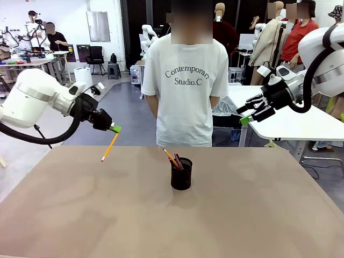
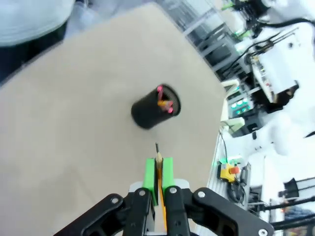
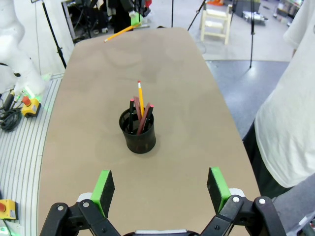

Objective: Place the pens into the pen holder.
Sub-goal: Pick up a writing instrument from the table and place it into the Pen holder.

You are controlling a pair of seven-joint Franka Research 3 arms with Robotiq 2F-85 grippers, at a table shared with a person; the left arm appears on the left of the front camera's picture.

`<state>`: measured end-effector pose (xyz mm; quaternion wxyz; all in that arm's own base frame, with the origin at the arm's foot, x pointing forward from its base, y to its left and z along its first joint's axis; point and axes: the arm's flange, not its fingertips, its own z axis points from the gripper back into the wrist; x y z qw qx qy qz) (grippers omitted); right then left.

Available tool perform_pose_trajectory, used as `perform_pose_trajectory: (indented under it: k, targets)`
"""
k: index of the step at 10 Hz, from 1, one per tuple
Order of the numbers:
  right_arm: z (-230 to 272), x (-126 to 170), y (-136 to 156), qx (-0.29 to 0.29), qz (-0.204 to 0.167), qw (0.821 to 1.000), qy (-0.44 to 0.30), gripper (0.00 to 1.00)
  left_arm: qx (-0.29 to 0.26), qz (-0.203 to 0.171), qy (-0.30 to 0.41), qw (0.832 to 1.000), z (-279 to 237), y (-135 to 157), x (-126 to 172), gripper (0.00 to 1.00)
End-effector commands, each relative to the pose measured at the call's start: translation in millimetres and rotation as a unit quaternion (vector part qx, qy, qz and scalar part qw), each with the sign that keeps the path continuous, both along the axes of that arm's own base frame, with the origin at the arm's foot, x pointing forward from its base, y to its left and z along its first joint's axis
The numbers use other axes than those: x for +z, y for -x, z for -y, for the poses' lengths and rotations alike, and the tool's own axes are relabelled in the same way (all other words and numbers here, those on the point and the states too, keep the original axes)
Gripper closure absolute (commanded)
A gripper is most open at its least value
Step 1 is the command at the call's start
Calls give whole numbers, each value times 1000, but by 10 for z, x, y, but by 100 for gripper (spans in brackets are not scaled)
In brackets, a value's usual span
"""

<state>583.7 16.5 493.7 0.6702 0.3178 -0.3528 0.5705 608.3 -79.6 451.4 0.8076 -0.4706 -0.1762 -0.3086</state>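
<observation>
Table: plain light brown, no pattern.
Pen holder: black mesh.
Pens in holder: one orange-yellow, the others dark reddish-brown with pink-red ends.
Held pen: orange-yellow, dark tip.
Left gripper: black body, green pads.
Right gripper: black fingers, green pads.
Person's shirt: white with dark lettering.

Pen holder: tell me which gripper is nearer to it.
Hard to call; the left looks slightly nearer. The left gripper, shut on an orange pencil, hangs up-left of the pen holder; the open right gripper hangs higher, up-right.
</observation>
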Motion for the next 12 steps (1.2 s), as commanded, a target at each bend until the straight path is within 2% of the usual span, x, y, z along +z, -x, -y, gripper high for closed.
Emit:
perform_pose_trajectory:
  k: [1,2,3,4,5,8,9,10,12]
  targets:
    - [-5,25,-3,0,3,1000,0,0,-39,132,64,988,-125,286,-11,100]
    - [-5,25,-3,0,3,1000,0,0,-36,200,68,977,-146,455,41,100]
    - [-5,25,-3,0,3,1000,0,0,-47,251,84,963,-179,562,84,100]
    - [-5,25,-3,0,3,1000,0,0,-60,276,94,955,-203,614,103,100]
    - [-5,25,-3,0,3,1000,0,0,-33,196,64,978,-182,253,158,100]
    - [-5,25,-3,0,3,1000,0,0,-33,196,64,978,-182,253,158,100]
    - [-5,25,-3,0,3,1000,0,0,-36,216,70,973,-183,349,111,100]
    - [-5,25,-3,0,3,1000,0,0,-13,268,96,958,-61,403,123,100]
    - [-5,25,-3,0,3,1000,0,0,-26,326,155,932,221,511,187,100]
